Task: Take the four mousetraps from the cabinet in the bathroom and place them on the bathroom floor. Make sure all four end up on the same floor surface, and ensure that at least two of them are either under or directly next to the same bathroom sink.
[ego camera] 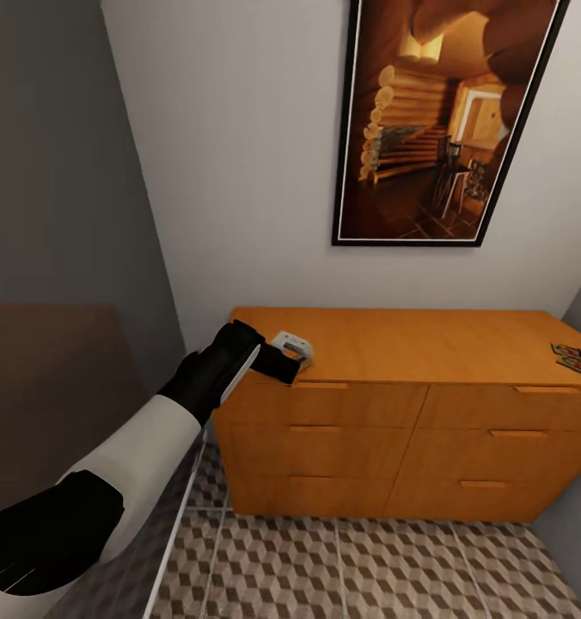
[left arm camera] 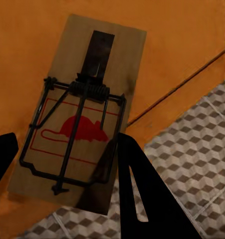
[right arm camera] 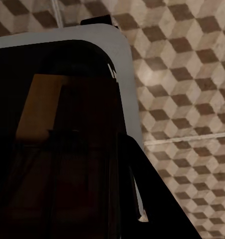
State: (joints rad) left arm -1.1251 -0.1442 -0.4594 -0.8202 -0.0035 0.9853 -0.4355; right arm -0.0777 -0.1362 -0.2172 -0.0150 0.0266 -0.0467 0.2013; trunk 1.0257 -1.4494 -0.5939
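The left pincer (ego camera: 297, 354) is seen over the top of the cabinet (ego camera: 411, 344), near its front edge at the end closest to the grey wall. In the left wrist view, a mousetrap (left arm camera: 82, 119) is held up over the front edge of the orange-brown cabinet, with a red mouse print under its dark wire parts, and the two dark fingers (left arm camera: 142, 184) stand on either side of its near end, holding it. More mousetraps (ego camera: 578, 359) lie on the cabinet top at its opposite end, by the front edge. A framed picture (ego camera: 445, 120) hangs on the white wall above the cabinet. The bathroom floor (ego camera: 368, 567) is laid with cube-patterned tiles in front of the cabinet. In the right wrist view, the right pincer (right arm camera: 92, 199) is dark and in shadow, with a brown board dimly seen between its fingers; its state cannot be told.
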